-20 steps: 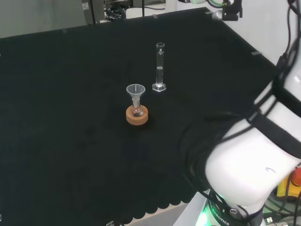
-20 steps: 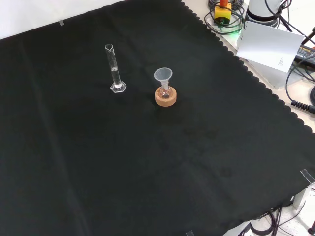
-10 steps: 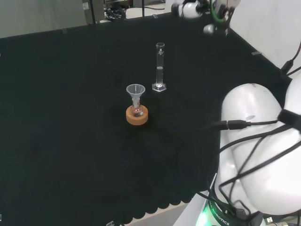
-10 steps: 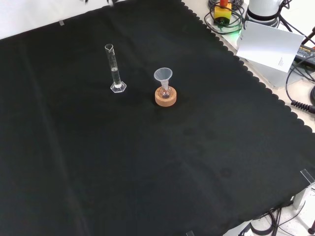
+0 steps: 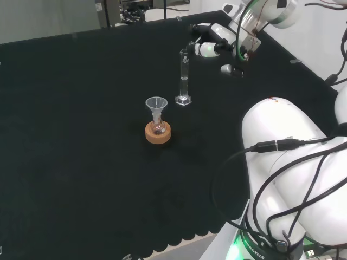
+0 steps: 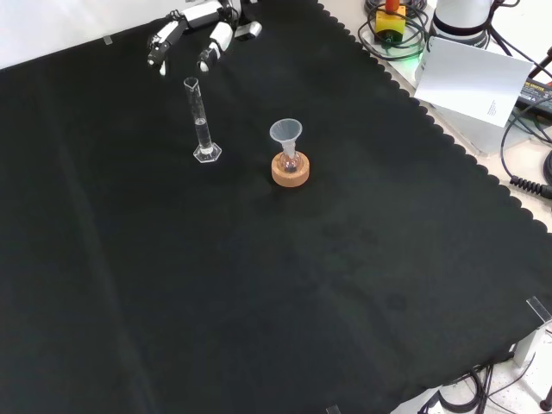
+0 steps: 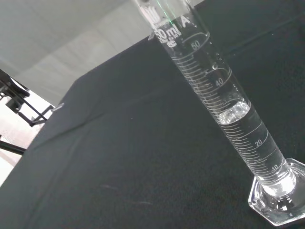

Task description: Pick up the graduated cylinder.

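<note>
Here the cylinder [image 5: 184, 77] stands upright on its hexagonal foot on the black surface [image 5: 81, 162], about the middle of the cloth in the head view, and nothing touches it. Clear liquid fills its lower part; the wrist view shows the level partway up the printed scale [image 7: 224, 114].

The hand [image 5: 217, 38] hangs above the surface just right of the cylinder's top in the head view, a little farther off, apart from the glass. In the front view the hand [image 6: 194, 30] sits above and beyond the cylinder [image 6: 200, 121], fingers [image 6: 160, 53] spread wide and only slightly bent, holding nothing.

Near the cylinder, to its left and nearer in the head view, a funnel [image 5: 156, 108] sits in a small flask on a cork ring [image 5: 158, 133]. In the front view this ring [image 6: 291, 170] lies right of the cylinder.
</note>
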